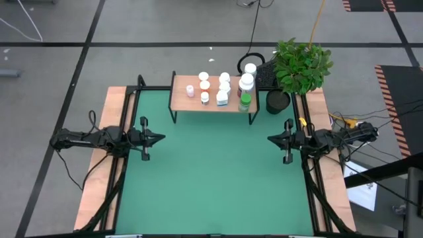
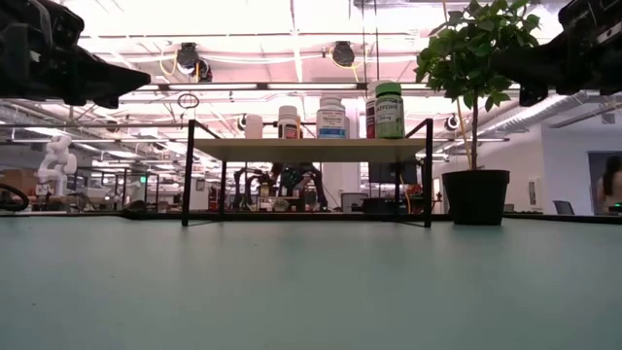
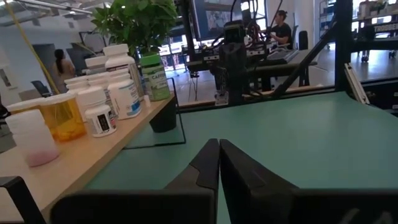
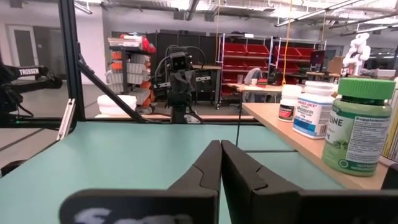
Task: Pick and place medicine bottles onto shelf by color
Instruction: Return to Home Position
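All the medicine bottles (image 1: 225, 87) that show stand on the shelf (image 1: 180, 98), the low wooden board at the upper middle of the high view, and none lies on the green table (image 1: 211, 185) below it. They seem sorted by colour along the board. The pink bottle (image 1: 190, 91) and the orange bottle (image 1: 205, 84) are toward its left end, and white ones with a blue-labelled bottle (image 1: 222, 99) are in the middle. The green bottle (image 1: 244, 101) and a tall white bottle (image 1: 246, 80) are at its right end, just beside the black plant pot (image 1: 278, 101) (which stands on the table, off the shelf, and is no part of the job). Both arms sit at the sides of the table, well apart from the shelf and from each other. The left hand (image 1: 162, 138) is at the middle left of the high view and the right hand (image 1: 269, 139) at the middle right, each pointing inward across the green surface. Each wrist view shows its own two dark fingers (image 3: 202, 168) pressed together with nothing between them, so both hands are closed and empty. Judged from this, the placing is finished and nothing is left to carry. What remains is only for the arms to settle at rest, and they look there or very nearly so.
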Available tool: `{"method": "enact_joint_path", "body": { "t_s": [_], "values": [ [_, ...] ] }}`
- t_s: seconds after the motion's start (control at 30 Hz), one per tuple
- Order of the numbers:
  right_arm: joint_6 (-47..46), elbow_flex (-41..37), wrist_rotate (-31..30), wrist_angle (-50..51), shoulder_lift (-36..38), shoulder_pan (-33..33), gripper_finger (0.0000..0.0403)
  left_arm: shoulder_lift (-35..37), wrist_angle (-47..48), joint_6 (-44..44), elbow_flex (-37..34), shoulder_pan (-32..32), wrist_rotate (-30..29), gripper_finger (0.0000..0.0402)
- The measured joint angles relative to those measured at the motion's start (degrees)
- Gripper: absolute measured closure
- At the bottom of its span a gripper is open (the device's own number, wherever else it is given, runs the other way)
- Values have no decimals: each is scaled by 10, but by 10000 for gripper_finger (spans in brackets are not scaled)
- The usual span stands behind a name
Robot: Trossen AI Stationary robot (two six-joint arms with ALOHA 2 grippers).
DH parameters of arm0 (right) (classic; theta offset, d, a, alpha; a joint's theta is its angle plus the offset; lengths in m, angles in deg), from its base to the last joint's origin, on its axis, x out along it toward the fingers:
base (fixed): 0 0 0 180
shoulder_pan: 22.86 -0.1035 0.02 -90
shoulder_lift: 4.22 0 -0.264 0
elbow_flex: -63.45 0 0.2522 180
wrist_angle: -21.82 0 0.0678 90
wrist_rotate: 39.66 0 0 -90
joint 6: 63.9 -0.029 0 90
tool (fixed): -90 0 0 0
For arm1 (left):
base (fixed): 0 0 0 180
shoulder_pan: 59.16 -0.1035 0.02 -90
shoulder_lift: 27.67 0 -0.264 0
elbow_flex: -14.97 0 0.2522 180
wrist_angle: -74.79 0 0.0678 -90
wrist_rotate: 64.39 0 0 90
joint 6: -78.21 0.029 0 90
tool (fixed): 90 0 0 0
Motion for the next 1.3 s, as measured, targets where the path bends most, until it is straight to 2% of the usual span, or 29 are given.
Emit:
{"method": "enact_joint_path", "body": {
  "t_s": [0.17, 0.3, 0.57, 0.73, 0.83, 0.9, 1.07, 1.23, 1.3],
  "values": [
    [0, 0, 0, 11, 0, 0, 399, -1, 0, 1, 0, 0, 6, 398],
    [-6, 0, 3, 12, 0, 0, 399, -2, 1, 1, 0, 0, 9, 390],
    [-10, 0, 76, 11, 0, 0, 399, -2, 2, 3, 0, 0, 9, 398],
    [7, 0, 120, 12, 0, 0, 399, -2, 3, 2, 0, 0, 9, 383],
    [20, 0, 110, -2, 0, 2, 399, -2, 3, 2, 0, 0, 9, 377],
    [34, 0, 88, -11, 0, 13, 399, -2, 3, 3, 0, 0, 9, 377],
    [37, 0, 90, -1, 0, 66, 401, -2, 3, 2, 0, 0, 9, 376],
    [39, 0, 160, 1, 0, 122, 402, -2, -9, 2, -2, 0, 9, 376],
    [38, 0, 164, 0, 0, 137, 402, -2, -16, 1, -2, 0, 9, 376]
  ]
}}
